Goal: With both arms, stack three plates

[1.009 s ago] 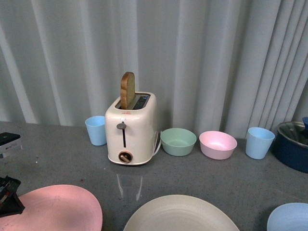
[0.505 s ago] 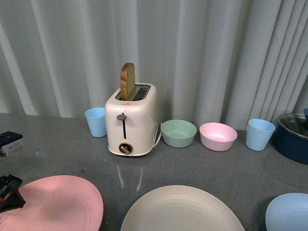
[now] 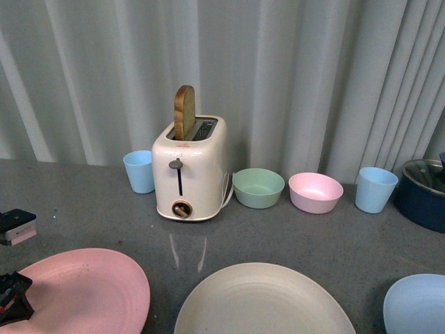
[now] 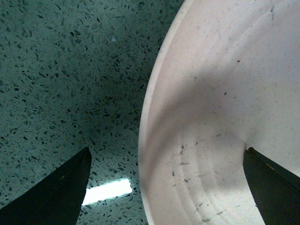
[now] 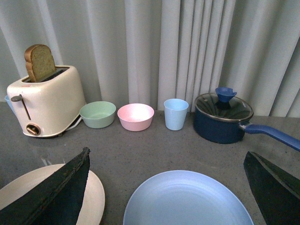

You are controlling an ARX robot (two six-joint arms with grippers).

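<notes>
Three plates lie apart along the table's near edge: the pink plate at the left, the cream-beige plate in the middle, the light blue plate at the right. My left gripper is open and straddles the rim of the pink plate, one finger over the table, the other over the plate. Part of it shows at the front view's left edge. My right gripper is open above the near side of the light blue plate. The cream-beige plate lies beside it.
Along the back stand a light blue cup, a cream toaster with a bread slice, a green bowl, a pink bowl, another light blue cup and a dark blue lidded pot. A curtain hangs behind.
The front view has tilted down a little, so more of the three plates shows. The left gripper has sunk lower at the pink plate's left rim.
</notes>
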